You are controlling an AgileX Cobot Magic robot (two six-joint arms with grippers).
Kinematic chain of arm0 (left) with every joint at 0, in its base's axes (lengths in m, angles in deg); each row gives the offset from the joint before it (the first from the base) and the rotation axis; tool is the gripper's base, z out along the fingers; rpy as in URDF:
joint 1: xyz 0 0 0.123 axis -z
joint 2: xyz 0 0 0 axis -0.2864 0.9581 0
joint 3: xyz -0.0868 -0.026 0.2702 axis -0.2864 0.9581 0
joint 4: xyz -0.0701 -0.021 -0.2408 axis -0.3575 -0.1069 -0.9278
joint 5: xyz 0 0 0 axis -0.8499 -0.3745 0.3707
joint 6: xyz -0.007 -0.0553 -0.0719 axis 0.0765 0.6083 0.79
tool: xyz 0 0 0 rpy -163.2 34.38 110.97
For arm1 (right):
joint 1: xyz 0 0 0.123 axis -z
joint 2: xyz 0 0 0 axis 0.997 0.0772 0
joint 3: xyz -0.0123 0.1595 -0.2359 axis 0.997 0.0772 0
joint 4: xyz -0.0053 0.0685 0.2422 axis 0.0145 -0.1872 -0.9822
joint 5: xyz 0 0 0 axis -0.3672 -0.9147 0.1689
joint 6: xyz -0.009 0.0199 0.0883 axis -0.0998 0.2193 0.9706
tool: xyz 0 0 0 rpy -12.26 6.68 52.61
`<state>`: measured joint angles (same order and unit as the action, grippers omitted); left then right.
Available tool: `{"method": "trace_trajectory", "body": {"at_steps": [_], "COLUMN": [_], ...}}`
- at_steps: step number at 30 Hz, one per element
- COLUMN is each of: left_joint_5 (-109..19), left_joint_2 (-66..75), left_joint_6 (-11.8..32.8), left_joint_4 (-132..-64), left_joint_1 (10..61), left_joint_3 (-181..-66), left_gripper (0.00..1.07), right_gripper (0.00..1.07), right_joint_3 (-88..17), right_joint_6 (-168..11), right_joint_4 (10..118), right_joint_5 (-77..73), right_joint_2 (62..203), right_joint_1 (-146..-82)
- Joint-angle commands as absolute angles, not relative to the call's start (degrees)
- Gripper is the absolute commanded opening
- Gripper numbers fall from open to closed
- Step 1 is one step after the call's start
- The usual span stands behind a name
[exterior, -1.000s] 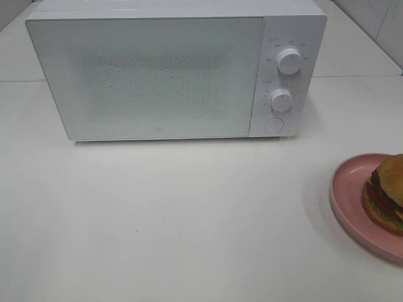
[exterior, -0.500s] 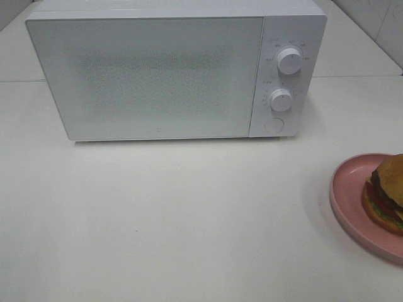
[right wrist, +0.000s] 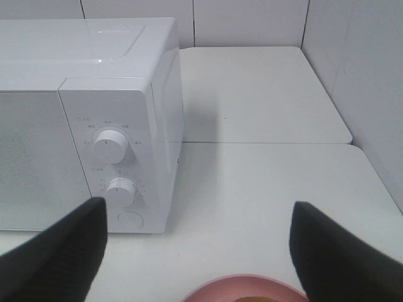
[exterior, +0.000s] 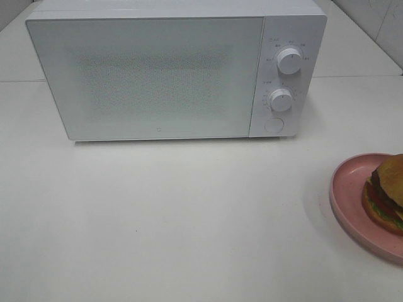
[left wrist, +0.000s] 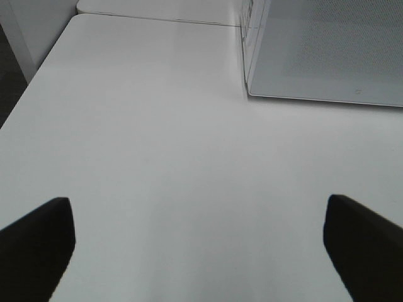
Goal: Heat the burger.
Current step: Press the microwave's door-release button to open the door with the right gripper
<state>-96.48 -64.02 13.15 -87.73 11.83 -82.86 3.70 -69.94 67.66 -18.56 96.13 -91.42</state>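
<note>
The left gripper (left wrist: 198, 236) and right gripper (right wrist: 198, 242) hang spread wide and empty over a white tabletop (exterior: 189, 220). Near its right edge, the burger (exterior: 385, 192) sits on a pink plate (exterior: 345, 196). Farther back stands a white microwave (exterior: 151, 75), door closed.

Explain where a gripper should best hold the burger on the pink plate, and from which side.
Probably the burger by its round flanks, at the middle layers, coming down from above. It is a round stack, so a side squeeze keeps it together, and the raised rim of the pink plate hinders a low approach.
</note>
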Motion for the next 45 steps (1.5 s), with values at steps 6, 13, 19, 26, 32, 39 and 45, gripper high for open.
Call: {"method": "trace_trajectory", "body": {"at_steps": [6,13,19,26,32,39,45], "left_joint_5": [-95.7,-95.7,-95.7,-95.7,-95.7,-95.7,-95.7], "left_joint_2": [-64.6,-64.6,-64.6,-64.6,-64.6,-64.6,-64.6], "left_joint_6": [13.2,13.2,13.2,13.2,13.2,13.2,13.2], "left_joint_4": [-88.0,-88.0,-88.0,-88.0,-88.0,-88.0,-88.0], "left_joint_1": [11.7,11.7,11.7,11.7,11.7,11.7,11.7], "left_joint_3": [-82.7,-82.7,-82.7,-82.7,-82.7,-82.7,-82.7], "left_gripper": [1.00,1.00,1.00,1.00,1.00,1.00,1.00], "right_gripper": [0.76,0.77,0.76,0.76,0.76,0.76,0.76], "right_joint_3": [3.7,3.7,7.0,11.4,11.8,11.8,11.8], "right_joint_6": [-69.5,-66.8,-64.3,-64.0,-63.9,-63.9,-59.9], "right_joint_4": [70.2,74.7,75.4,74.9,72.2,63.1,56.5], "right_joint_5": [-4.2,3.0,10.7,15.5,19.0,23.6,28.3], "right_joint_2": [107.0,113.3,119.9,123.6,128.0,135.0,141.2], "right_joint_1": [-91.1,-91.2,-91.2,-94.3,-102.2,-111.8,-115.9]}}
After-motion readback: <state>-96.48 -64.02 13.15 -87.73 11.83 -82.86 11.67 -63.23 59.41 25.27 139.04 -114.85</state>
